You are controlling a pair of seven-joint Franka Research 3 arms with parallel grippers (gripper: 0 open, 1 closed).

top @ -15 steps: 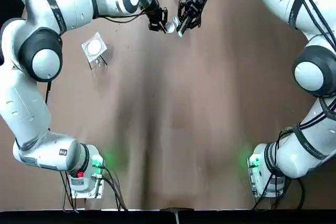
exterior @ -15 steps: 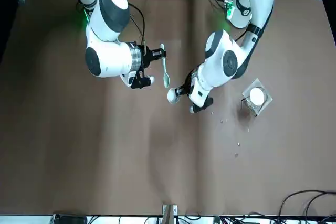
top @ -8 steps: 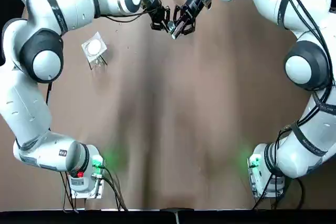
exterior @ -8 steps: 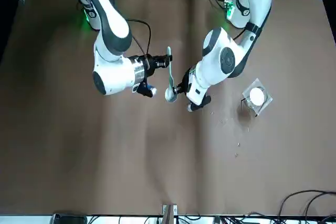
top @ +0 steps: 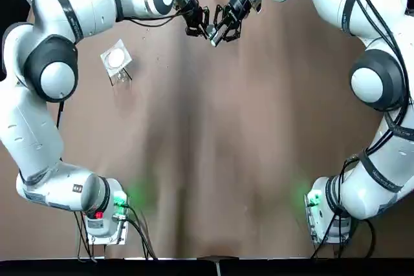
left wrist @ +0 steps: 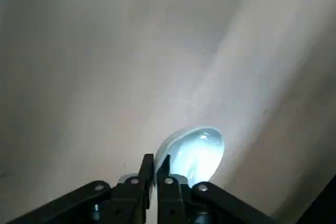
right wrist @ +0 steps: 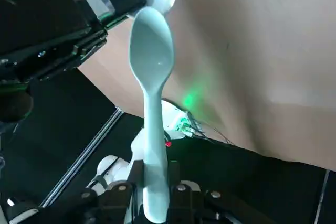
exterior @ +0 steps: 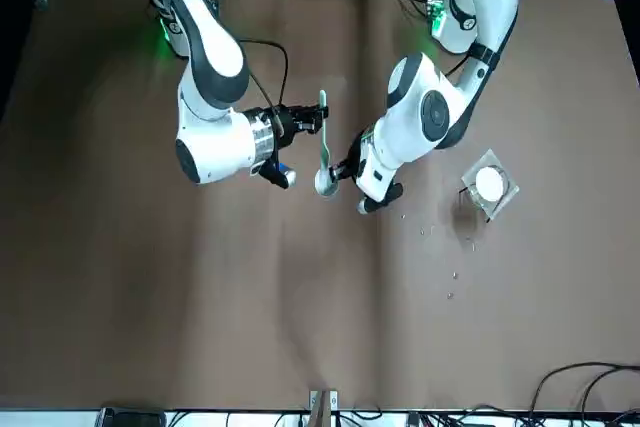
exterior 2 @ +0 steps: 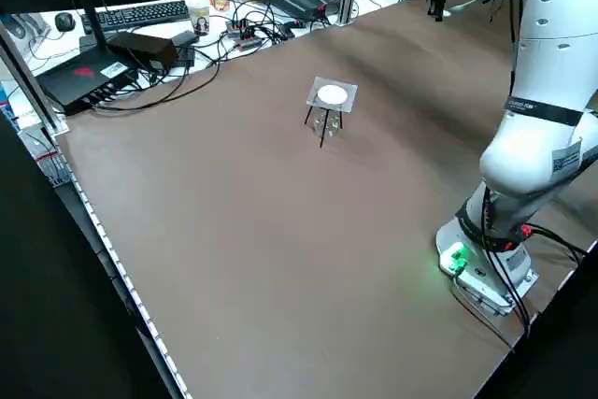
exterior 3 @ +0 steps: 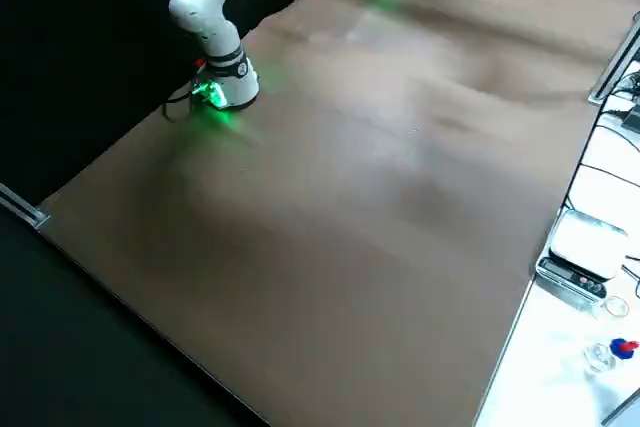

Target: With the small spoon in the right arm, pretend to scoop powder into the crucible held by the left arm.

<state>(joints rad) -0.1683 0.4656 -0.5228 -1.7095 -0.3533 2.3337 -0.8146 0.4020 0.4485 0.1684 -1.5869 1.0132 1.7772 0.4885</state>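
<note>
Toward twelve o'clock of the brown surface [top: 213,159], the left gripper [top: 199,29] and right gripper [top: 224,27] meet. The right has swung in since a second ago. Its fingers clamp the handle of the pale green plastic spoon [right wrist: 152,61], whose bowl now reaches the small white crucible [left wrist: 195,149], pinched at its rim by the left fingers.

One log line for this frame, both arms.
phase: mock scoop | left gripper: jaws shut on crucible | right gripper: jaws shut on small spoon | contact: spoon bowl at crucible
</note>
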